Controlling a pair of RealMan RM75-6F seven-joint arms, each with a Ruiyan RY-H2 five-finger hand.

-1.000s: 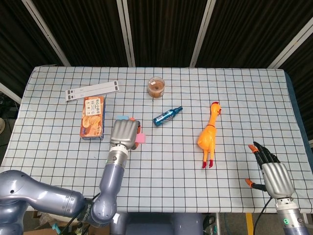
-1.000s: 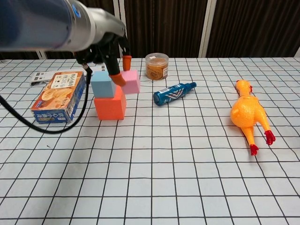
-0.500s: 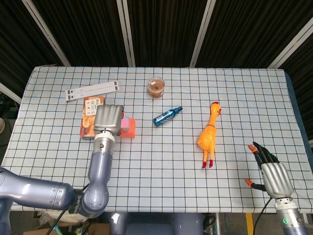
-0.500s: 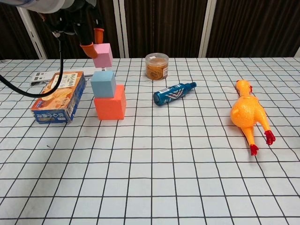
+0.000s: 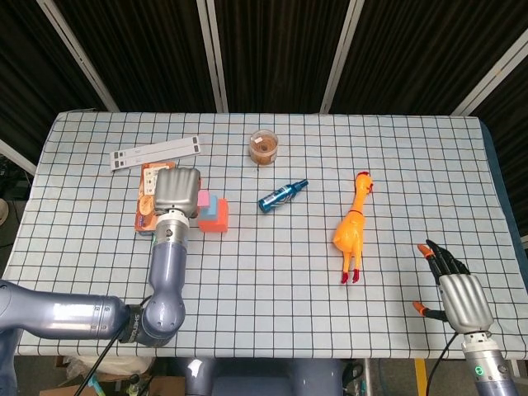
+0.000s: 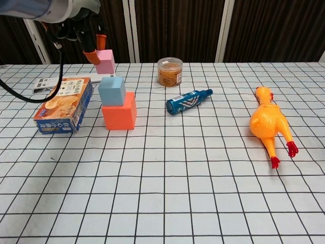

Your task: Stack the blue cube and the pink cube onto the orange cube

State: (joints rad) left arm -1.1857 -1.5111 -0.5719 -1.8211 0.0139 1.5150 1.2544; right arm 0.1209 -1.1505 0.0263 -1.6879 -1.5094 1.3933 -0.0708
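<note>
The orange cube stands on the table with the blue cube on top of it; from the head view both show as orange cube and blue cube. My left hand holds the pink cube in the air, a little above and to the left of the blue cube; its orange fingertips pinch the cube's left side. The pink cube peeks out beside the hand in the head view. My right hand hovers at the table's near right corner, fingers apart, holding nothing.
A snack box lies just left of the stack. A blue bottle, a lidded jar and a rubber chicken lie to the right. A white strip rests at the back left.
My left hand lifted the pink cube from beside the blue cube to above it, then drifted slightly left. The right hand stayed still.
</note>
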